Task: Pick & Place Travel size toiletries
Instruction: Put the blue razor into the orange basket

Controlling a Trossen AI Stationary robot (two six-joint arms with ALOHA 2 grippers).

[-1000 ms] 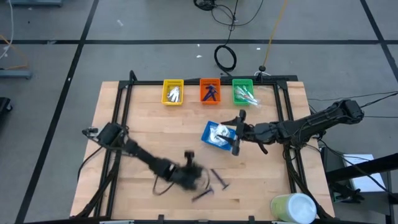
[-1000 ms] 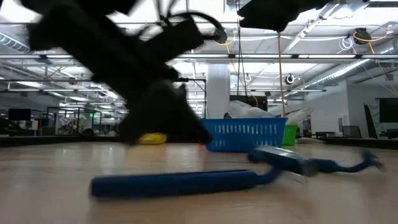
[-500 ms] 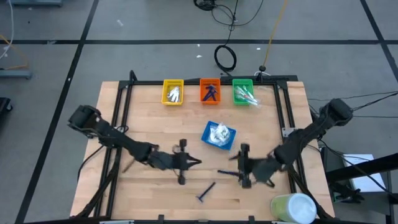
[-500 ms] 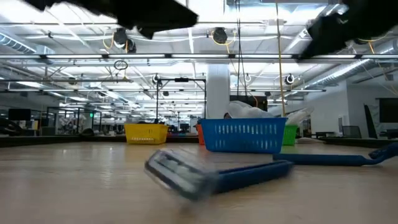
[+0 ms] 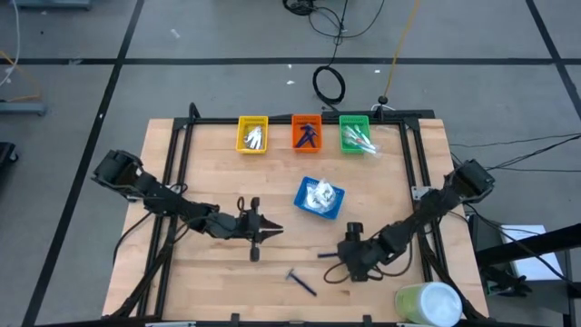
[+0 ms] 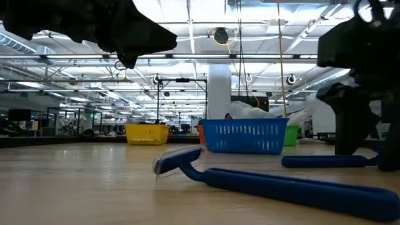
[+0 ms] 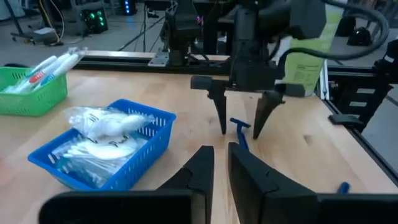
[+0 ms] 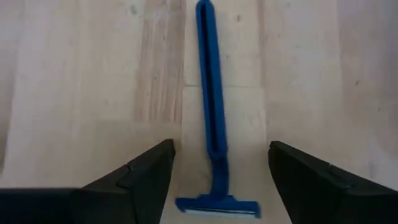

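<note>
Currently: right gripper low over the table, fingers spread wide astride a dark blue razor lying flat on the wood near the blue tray. Advisable: descend straight, centre the slim handle between the pads, close only at table level to avoid skidding it. Second razor loose closer to the front edge. Left gripper waiting mid-table, fingers nearly together, holding nothing. Orange tray at the rear, razors already inside.

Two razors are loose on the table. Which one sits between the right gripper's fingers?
The razor nearer the blue tray, lying between the open fingers of the right gripper. The other razor lies apart, toward the table's near edge.
</note>
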